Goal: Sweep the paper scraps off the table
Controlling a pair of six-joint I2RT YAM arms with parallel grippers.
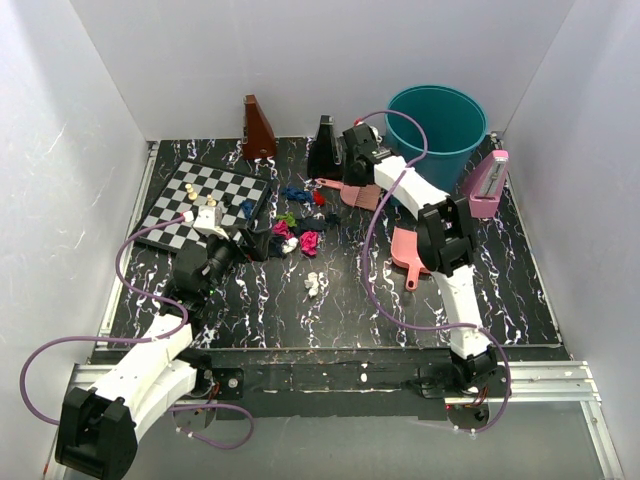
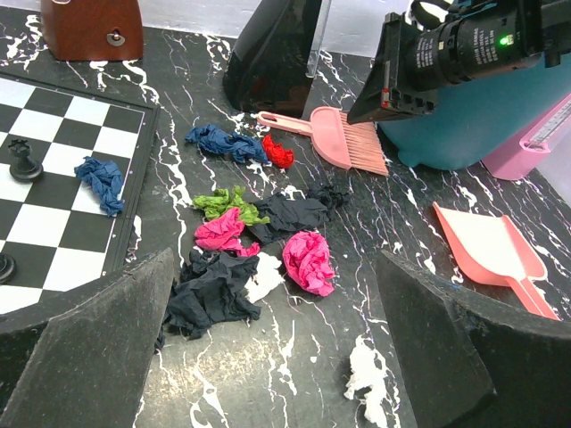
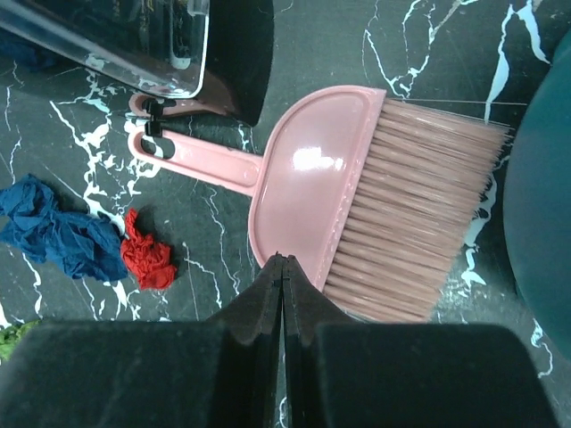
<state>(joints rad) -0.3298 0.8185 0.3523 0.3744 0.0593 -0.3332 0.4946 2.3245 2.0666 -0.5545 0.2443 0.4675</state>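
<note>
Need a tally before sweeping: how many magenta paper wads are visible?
2. One magenta wad lies beside the green scrap; the other sits right of it on the table. Others may hide beneath dark scraps.

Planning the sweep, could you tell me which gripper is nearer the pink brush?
Right. The right gripper hangs over the pink brush; the left gripper sits across the paper scraps from it.

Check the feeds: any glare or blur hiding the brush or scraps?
Right wrist: small glare spot on the pink brush, bristles crisp. Left wrist: paper scraps sharp, evenly lit; its fingers loom dark. Top external: soft even light, no harsh shadows, scraps tiny.
</note>
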